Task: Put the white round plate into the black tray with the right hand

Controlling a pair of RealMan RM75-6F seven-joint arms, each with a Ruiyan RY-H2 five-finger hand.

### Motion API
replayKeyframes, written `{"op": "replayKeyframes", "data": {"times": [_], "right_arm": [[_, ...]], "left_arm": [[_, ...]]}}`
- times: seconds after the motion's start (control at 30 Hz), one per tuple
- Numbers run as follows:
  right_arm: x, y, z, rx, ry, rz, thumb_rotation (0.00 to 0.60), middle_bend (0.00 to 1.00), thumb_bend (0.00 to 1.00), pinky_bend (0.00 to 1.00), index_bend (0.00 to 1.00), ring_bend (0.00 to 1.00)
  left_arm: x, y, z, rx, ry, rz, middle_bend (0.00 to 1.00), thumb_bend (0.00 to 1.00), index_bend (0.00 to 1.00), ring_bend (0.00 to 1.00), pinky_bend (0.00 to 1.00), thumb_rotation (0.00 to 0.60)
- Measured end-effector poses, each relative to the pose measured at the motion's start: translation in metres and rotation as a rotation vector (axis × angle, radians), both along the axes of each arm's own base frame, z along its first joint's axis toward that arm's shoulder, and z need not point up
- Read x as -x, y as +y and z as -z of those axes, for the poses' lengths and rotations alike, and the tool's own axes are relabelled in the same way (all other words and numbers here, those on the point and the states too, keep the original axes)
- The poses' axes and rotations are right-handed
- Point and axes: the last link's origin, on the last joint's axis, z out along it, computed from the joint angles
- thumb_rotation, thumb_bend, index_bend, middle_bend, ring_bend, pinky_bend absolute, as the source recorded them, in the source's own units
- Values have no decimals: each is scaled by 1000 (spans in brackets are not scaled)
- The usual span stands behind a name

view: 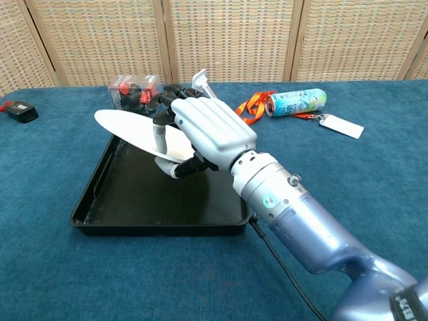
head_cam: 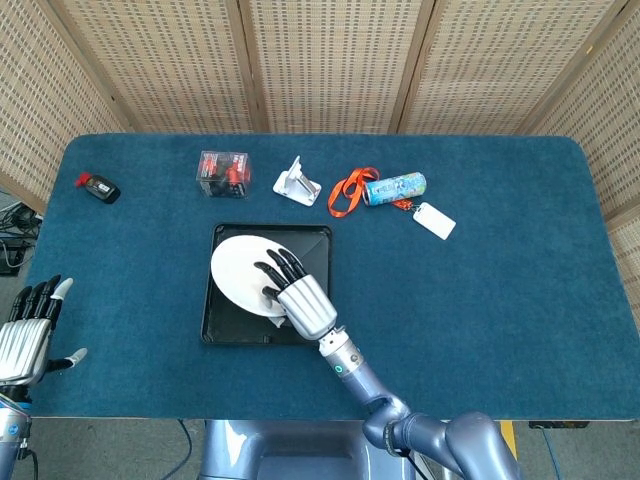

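Blue-clothed desk [head_cam: 500, 290]. Right hand [view: 204, 130] fingers clasp white round plate [head_cam: 238, 268], tilted above black tray [view: 107, 210]; lowering and release remain. Left hand [head_cam: 28, 335] idle, fingers spread, empty.

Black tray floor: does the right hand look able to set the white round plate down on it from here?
Probably yes: the right hand holds the white round plate tilted above the bare black tray.

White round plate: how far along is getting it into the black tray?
Done: the right robot hand has picked up the white round plate and holds it above the black tray. In hand: the plate is tilted and looks clear of the tray floor. Left: lower it flat, release, withdraw. The left robot hand sits idle by the table edge.
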Motion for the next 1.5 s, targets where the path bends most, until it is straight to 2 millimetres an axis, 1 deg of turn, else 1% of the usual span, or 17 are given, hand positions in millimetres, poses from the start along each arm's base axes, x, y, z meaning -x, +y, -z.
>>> {"op": "replayKeyframes", "data": {"times": [0.1, 0.17, 0.2, 0.27, 0.3, 0.33, 0.4, 0.43, 0.53, 0.77, 0.9, 1.13, 1.23, 1.5], "right_arm": [[-1, -1, 1, -6, 4, 3, 600, 273, 561, 142, 667, 89], [-3, -1, 2, -14, 5, 5, 600, 265, 541, 131, 661, 89], [-5, -1, 3, -20, 6, 2, 600, 245, 492, 117, 643, 84], [-7, -2, 4, -25, 11, 6, 600, 184, 334, 85, 567, 55], [-7, -2, 6, -28, 18, 13, 600, 141, 224, 66, 504, 29], [-6, -2, 6, -30, 22, 18, 600, 108, 135, 51, 445, 11], [-6, -3, 8, -35, 30, 33, 600, 72, 43, 36, 372, 0], [-5, -3, 8, -36, 31, 41, 600, 57, 16, 31, 341, 0], [-3, -3, 8, -40, 26, 60, 600, 38, 1, 28, 298, 0], [-2, 1, 5, -31, -2, 73, 600, 33, 0, 28, 293, 0], [0, 1, 7, -26, 17, 80, 600, 32, 0, 27, 292, 0], [4, -4, 16, -74, 56, 138, 600, 8, 0, 5, 261, 0], [1, -4, 20, -106, 65, 160, 600, 0, 0, 5, 251, 0], [0, -9, 27, -121, 150, 189, 600, 0, 0, 0, 235, 0]], "left_arm": [[0, 0, 0, -1, -1, -1, 0, 0, 0, 0, 0, 600], [1, 0, 0, -1, -2, -5, 0, 0, 0, 0, 0, 600], [2, 0, 0, 0, -2, -8, 0, 0, 0, 0, 0, 600], [2, 0, 0, 2, 0, -9, 0, 0, 0, 0, 0, 600], [2, 0, 0, 3, 0, -10, 0, 0, 0, 0, 0, 600], [2, 0, 0, 3, 1, -10, 0, 0, 0, 0, 0, 600], [3, 0, 1, 5, 1, -12, 0, 0, 0, 0, 0, 600], [3, 0, 1, 5, 1, -13, 0, 0, 0, 0, 0, 600], [3, 0, 1, 8, 2, -13, 0, 0, 0, 0, 0, 600], [1, -1, 2, 10, 5, -3, 0, 0, 0, 0, 0, 600], [0, -2, 2, 8, 6, 0, 0, 0, 0, 0, 0, 600], [1, -1, 2, 10, 5, -1, 0, 0, 0, 0, 0, 600], [2, 0, 2, 13, 4, -4, 0, 0, 0, 0, 0, 600], [2, -1, 2, 13, 3, -4, 0, 0, 0, 0, 0, 600]]}}
